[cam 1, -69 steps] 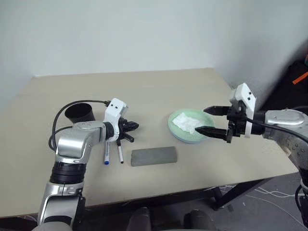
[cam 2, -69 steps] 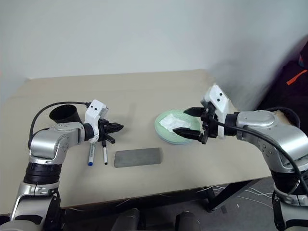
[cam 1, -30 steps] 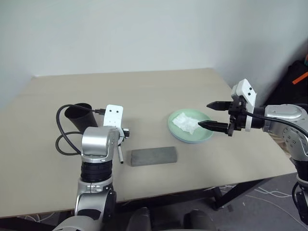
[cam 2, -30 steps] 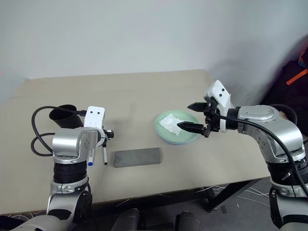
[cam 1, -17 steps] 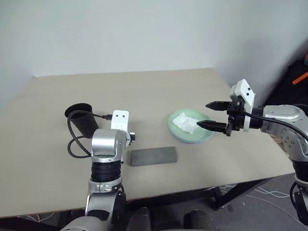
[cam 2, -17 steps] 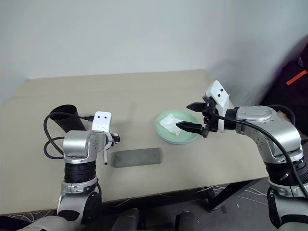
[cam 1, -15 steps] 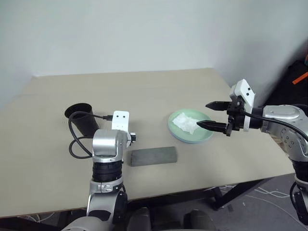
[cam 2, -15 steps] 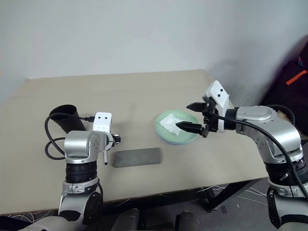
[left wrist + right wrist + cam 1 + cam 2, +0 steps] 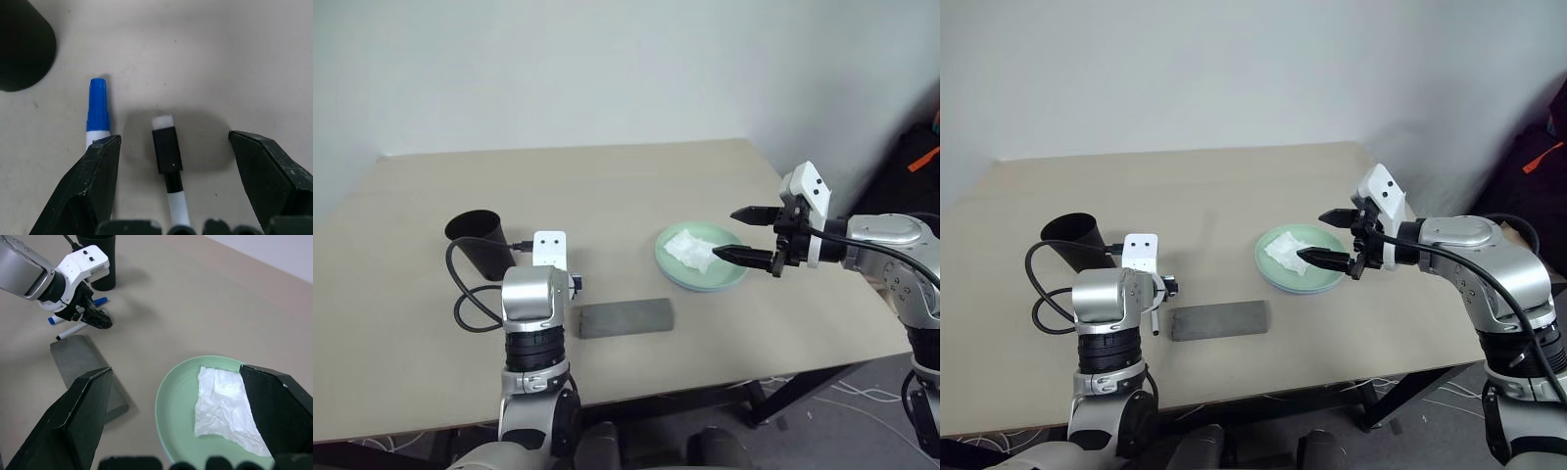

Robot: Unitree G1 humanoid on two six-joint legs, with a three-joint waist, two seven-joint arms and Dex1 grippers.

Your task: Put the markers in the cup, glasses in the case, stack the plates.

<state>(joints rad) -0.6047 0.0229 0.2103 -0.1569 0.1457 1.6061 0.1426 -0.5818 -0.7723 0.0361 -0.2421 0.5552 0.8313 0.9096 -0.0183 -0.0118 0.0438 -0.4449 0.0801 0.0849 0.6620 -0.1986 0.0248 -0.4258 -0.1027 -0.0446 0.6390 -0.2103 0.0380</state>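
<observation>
With its jaws spread wide, the left gripper straddled the black-capped marker on the table, the blue-capped marker just outside one finger and the cup near, while the right gripper hung open over the green plate holding a tissue, the closed case between.
</observation>
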